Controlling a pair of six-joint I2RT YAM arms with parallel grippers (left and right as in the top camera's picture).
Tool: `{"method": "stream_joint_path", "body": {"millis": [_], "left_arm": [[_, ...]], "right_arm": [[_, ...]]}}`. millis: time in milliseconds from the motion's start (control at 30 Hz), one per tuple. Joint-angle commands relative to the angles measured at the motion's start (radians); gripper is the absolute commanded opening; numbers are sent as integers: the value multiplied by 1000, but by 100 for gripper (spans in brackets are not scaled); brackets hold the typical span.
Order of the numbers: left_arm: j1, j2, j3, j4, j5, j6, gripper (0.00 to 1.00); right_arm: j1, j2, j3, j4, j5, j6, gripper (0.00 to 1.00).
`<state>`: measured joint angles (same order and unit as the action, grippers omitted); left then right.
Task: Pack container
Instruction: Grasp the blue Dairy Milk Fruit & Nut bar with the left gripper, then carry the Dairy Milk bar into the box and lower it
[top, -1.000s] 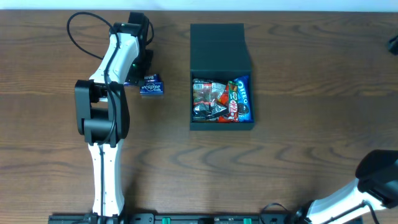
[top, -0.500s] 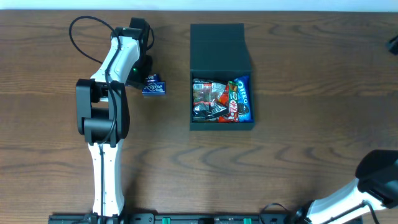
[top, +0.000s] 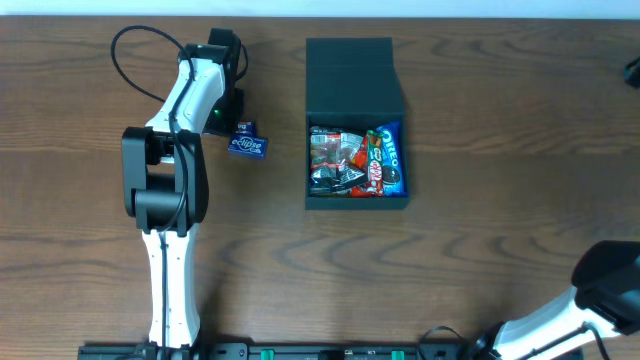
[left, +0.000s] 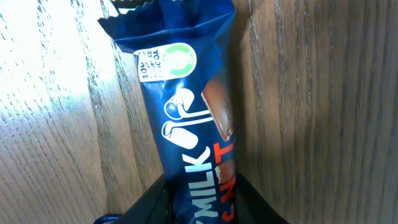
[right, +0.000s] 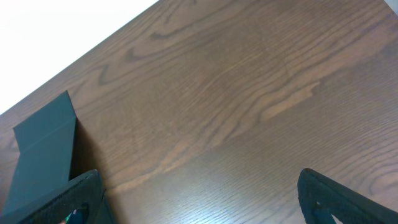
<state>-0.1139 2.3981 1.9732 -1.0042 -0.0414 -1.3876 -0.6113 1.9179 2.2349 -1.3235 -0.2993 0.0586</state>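
1. Blue snack packet (top: 247, 145) is under the left wrist; left claw (left: 198, 208) has closed onto its end.
2. Right claw (right: 199, 199) spread wide, empty.
3. Container (top: 356, 70) mid-tabletop (top: 500, 150), lid open, snacks inside.

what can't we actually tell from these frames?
- Left gripper: left wrist view's bottom edge cuts off the jaws; overhead, the arm hides them. A firm grip on the blue snack bar can't be confirmed.
- Bar's full name: cut off by the jaws and the frame edge.
- Container: packets overlap; those underneath are hidden, count unclear.
- Right gripper: only finger edges show; overhead cuts off the arm.
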Motion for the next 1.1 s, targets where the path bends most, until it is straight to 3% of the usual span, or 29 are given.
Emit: {"method": "stream_joint_path", "body": {"millis": [0,467,800,1067], "left_arm": [[3,19,-3,-5,-21,13,28],[40,1,36,-8,-55,151,20],[69,-42,285,-17,-70,426,17],[-74,-61,457,-104,-69,675,12]], "right_arm": [[-3,7,-7,-2,-8,-11,99],[-3,7,-7,0,-8,-11,99],[-3,7,-7,4,-8,-11,99],[-3,7,-7,3,-8,-11,99]]}}
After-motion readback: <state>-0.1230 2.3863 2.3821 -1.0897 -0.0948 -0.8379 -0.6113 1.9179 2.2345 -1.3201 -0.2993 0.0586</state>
